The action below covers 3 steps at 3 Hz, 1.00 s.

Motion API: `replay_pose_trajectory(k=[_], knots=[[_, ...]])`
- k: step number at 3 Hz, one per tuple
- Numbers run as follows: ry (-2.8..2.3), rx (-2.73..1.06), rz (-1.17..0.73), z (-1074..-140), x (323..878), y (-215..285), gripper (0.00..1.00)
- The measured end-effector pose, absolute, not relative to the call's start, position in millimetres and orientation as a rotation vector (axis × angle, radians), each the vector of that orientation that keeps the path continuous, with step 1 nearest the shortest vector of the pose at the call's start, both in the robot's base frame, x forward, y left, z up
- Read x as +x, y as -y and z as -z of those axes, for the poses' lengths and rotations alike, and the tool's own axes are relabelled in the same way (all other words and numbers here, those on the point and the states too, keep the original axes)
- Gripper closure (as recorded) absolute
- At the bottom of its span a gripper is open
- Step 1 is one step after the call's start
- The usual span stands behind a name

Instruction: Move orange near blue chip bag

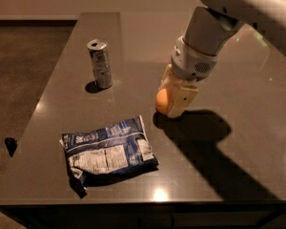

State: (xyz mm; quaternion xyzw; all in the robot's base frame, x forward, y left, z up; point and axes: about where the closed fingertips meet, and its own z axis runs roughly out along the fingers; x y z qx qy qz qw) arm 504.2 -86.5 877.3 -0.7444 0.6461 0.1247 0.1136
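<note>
The orange [163, 100] is held between the cream fingers of my gripper [174, 98], just above the dark table, right of and a little beyond the blue chip bag [106, 150]. The gripper is shut on the orange; only the fruit's left side shows. The bag lies flat and crumpled near the table's front edge, its white text panels facing up. A short gap separates the orange from the bag's upper right corner.
A tall silver drink can [100, 64] stands upright at the back left of the table [238, 142]. My arm reaches in from the upper right and casts a dark shadow on the table to the right of the gripper.
</note>
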Motion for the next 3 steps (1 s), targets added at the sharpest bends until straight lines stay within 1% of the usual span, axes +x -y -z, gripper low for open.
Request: replay_pose_trajectory(k=[1,2,3], knots=[[-1.810,-2.273,-0.384,-868.0,482.6,85.6,1.00],[-1.755,-2.288,-0.393,-861.9,472.5,87.1,0.81],[-1.718,-2.281,-0.433,-862.4,464.6,84.3,0.59]])
